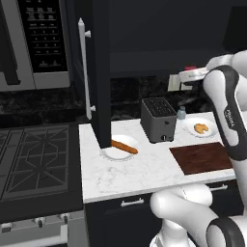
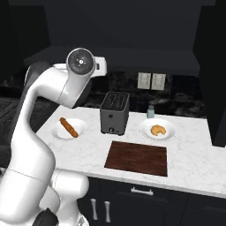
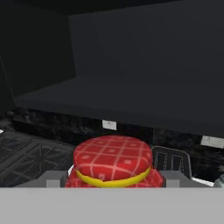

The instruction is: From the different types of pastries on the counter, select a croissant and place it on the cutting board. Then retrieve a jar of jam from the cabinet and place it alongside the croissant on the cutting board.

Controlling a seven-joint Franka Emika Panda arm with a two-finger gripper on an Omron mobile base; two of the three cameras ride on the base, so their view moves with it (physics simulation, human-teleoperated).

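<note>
My gripper [image 3: 113,180] is shut on the jar of jam [image 3: 113,159], a red jar with a checked lid and a yellow band, and grey fingers [image 3: 54,178] press it from both sides. In the left base view the gripper [image 1: 190,73] hangs high over the right of the counter [image 1: 144,173], in front of the open cabinet [image 3: 131,65], with a bit of red jar [image 1: 190,68] showing. The croissant [image 1: 201,128] [image 2: 157,130] lies on a white plate behind the cutting board [image 1: 200,157] [image 2: 137,158], which is bare.
The black cabinet door [image 1: 99,72] stands open over the counter's left part. A stick pastry [image 1: 124,146] [image 2: 68,127] lies on another plate. A toaster [image 1: 157,119] [image 2: 114,112] and a small bottle [image 1: 181,113] stand at the back. Stove [image 1: 34,159] and microwave [image 1: 34,43] are left.
</note>
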